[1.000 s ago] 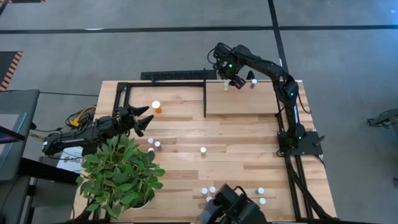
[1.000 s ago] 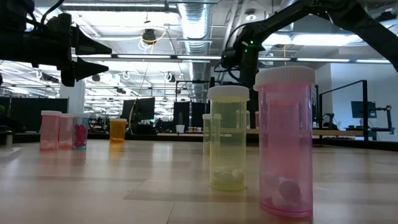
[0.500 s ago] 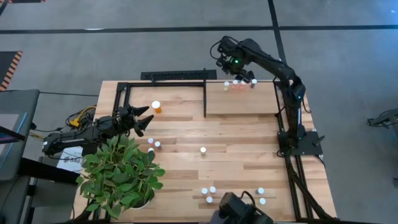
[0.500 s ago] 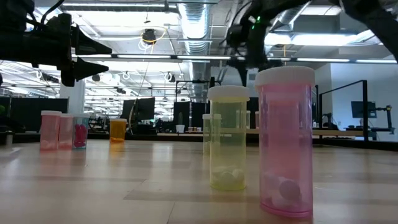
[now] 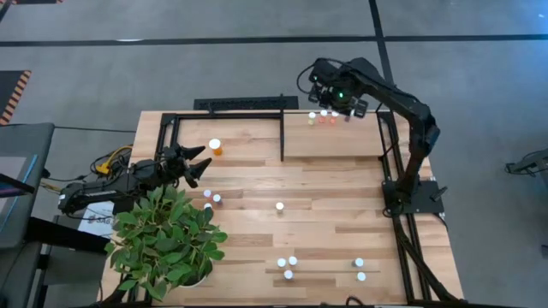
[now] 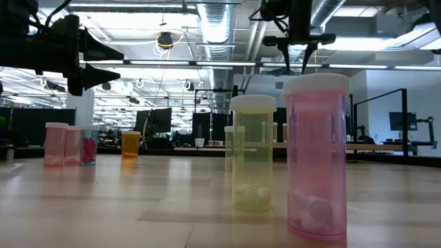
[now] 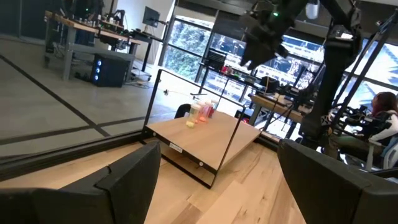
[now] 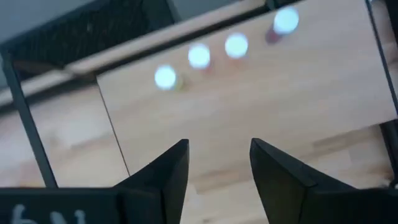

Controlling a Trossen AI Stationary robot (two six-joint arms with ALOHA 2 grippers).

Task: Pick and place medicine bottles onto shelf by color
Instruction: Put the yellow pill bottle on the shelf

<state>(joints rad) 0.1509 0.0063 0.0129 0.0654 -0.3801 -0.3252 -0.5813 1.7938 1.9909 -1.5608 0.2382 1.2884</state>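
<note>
The shelf (image 5: 334, 141), a pale board with black frame bars, lies at the table's far right. Several white-capped vials (image 5: 325, 116) stand in a row along its far edge; they also show in the right wrist view (image 8: 199, 56) and the left wrist view (image 7: 200, 112). My right gripper (image 5: 344, 101) is open and empty (image 8: 219, 163), above that row. My left gripper (image 5: 202, 166) is open and empty at the table's left, near the larger orange bottle (image 5: 215, 147). Other vials stand on the tabletop: three (image 5: 212, 198) by the plant, one (image 5: 279, 206) mid-table, several (image 5: 288, 265) near the front edge.
A potted plant (image 5: 167, 239) fills the near left corner beside my left arm. A black frame (image 5: 227, 115) runs along the far left of the table. In the low view a pink vial (image 6: 317, 158) and a yellow-green vial (image 6: 253, 153) stand close to the camera.
My right gripper has risen from the row of vials on the shelf and gone toward the table's right edge; the vials it covered now show. A dark thing at the table's near edge has left the view.
</note>
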